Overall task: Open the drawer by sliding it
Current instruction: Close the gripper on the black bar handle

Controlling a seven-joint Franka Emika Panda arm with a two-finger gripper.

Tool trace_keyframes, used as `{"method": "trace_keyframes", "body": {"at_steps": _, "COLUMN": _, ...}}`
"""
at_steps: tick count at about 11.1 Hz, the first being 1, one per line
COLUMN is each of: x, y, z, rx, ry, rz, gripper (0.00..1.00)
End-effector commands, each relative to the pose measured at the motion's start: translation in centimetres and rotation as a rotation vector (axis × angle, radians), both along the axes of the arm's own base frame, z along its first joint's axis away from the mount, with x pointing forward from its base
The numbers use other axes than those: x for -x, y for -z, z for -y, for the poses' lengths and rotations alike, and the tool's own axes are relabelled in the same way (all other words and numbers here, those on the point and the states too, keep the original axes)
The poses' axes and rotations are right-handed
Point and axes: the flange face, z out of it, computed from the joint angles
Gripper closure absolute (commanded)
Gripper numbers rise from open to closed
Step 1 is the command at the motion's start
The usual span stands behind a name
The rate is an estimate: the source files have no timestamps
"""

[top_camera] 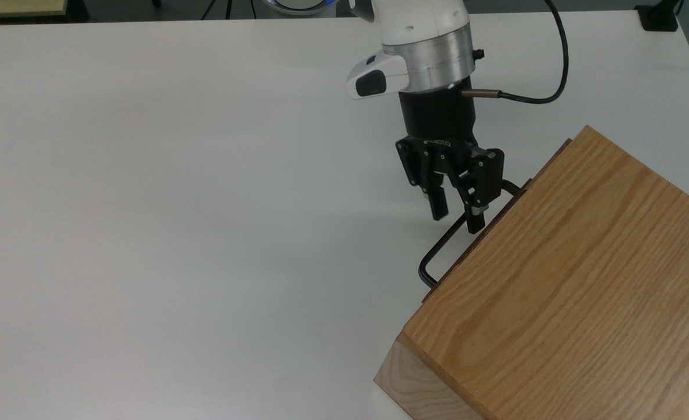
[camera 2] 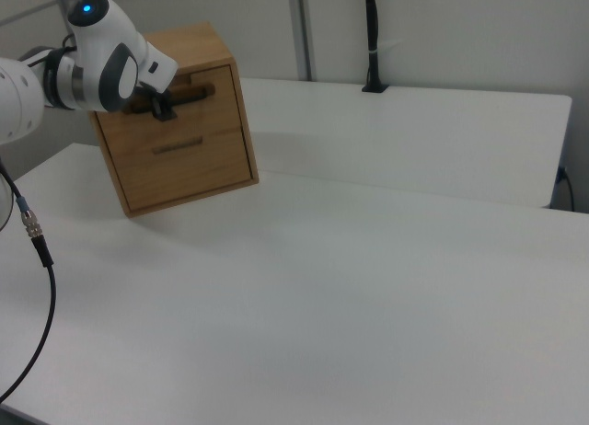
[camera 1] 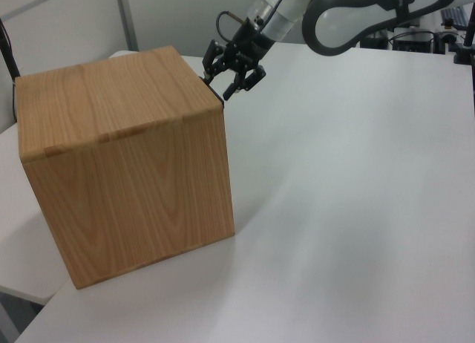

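Observation:
The drawer (camera 2: 213, 112) is the upper front panel of the oak box (top_camera: 572, 280), and it sits flush in the box. Its thin black U-shaped handle (top_camera: 437, 254) sticks out toward the table. My gripper (top_camera: 457, 217) is open and points down at the handle's bar, one finger on each side of it, with no firm grip showing. In the left view the gripper (camera 1: 231, 85) hangs at the box's (camera 1: 126, 157) far top corner. In the right view the gripper (camera 2: 164, 109) is right in front of the drawer.
A second drawer front (camera 2: 179, 147) lies below the first. The white table (top_camera: 175, 204) stretches wide to the top view's left. A black cable (top_camera: 548, 87) loops off my wrist. A black post (camera 2: 371, 39) stands at the table's far edge.

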Motion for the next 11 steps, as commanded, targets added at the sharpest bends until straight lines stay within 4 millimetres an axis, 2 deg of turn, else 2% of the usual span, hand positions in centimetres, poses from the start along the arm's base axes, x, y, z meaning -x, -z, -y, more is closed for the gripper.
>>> {"method": "trace_keyframes", "body": {"at_steps": 1, "x": -0.5, "y": 0.9, "z": -1.2, "rx": -0.024, "ry": 0.013, "rz": 0.01, "gripper": 0.81}}
{"method": "trace_keyframes", "body": {"at_steps": 2, "x": -0.5, "y": 1.1, "z": -1.1, "rx": -0.023, "ry": 0.013, "rz": 0.005, "gripper": 0.94}}
{"method": "trace_keyframes", "body": {"at_steps": 3, "x": -0.5, "y": 0.6, "z": -0.6, "rx": -0.026, "ry": 0.021, "rz": 0.009, "gripper": 0.98}}
{"method": "trace_keyframes", "body": {"at_steps": 6, "x": 0.6, "y": -1.1, "z": 0.8, "rx": -0.003, "ry": 0.026, "rz": 0.017, "gripper": 0.98}}
{"method": "trace_keyframes", "body": {"at_steps": 7, "x": 1.2, "y": -1.0, "z": 1.0, "rx": 0.017, "ry": 0.017, "rz": -0.003, "gripper": 0.98}}
{"method": "trace_keyframes", "body": {"at_steps": 11, "x": 2.1, "y": -0.6, "z": 4.3, "rx": 0.086, "ry": 0.016, "rz": -0.115, "gripper": 0.98}}
